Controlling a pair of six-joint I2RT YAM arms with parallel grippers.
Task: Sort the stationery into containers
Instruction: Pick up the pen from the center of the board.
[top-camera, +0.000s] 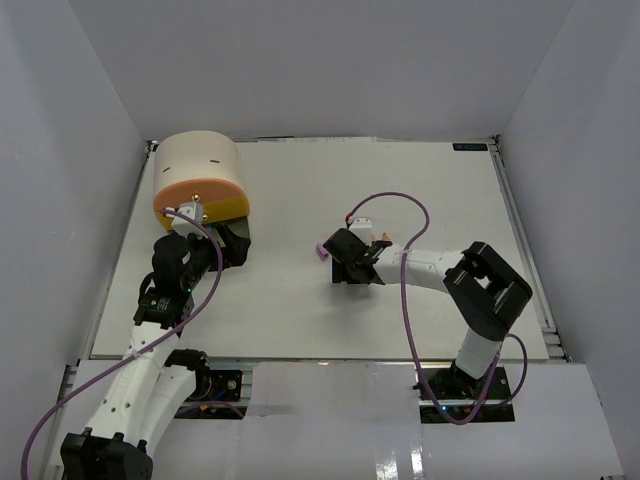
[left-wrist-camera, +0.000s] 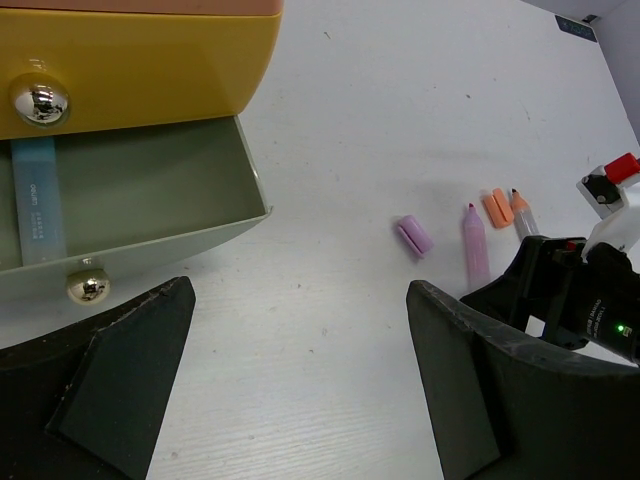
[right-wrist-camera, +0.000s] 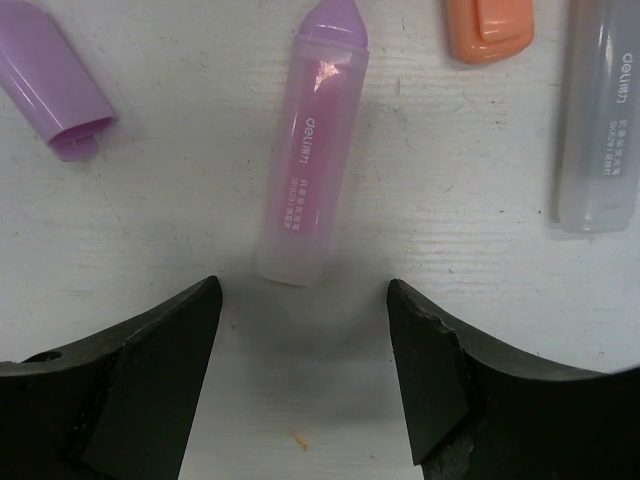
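Pink marker (right-wrist-camera: 312, 150) lies flat on the table (left-wrist-camera: 400, 120), just ahead of your right claw (right-wrist-camera: 305, 300), whose fingers stand apart and touch nothing. A purple cap (right-wrist-camera: 55, 95) and an orange cap (right-wrist-camera: 490, 28) lie beside it. Your left claw (left-wrist-camera: 300, 300), also spread, hovers by the pulled-out grey-green drawer (left-wrist-camera: 150, 180), which holds a blue marker (left-wrist-camera: 38, 205).

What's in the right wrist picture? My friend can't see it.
A pink marker lies on the white table just ahead of the open right pincer. A purple cap lies to its left, an orange cap and a grey marker to its right.
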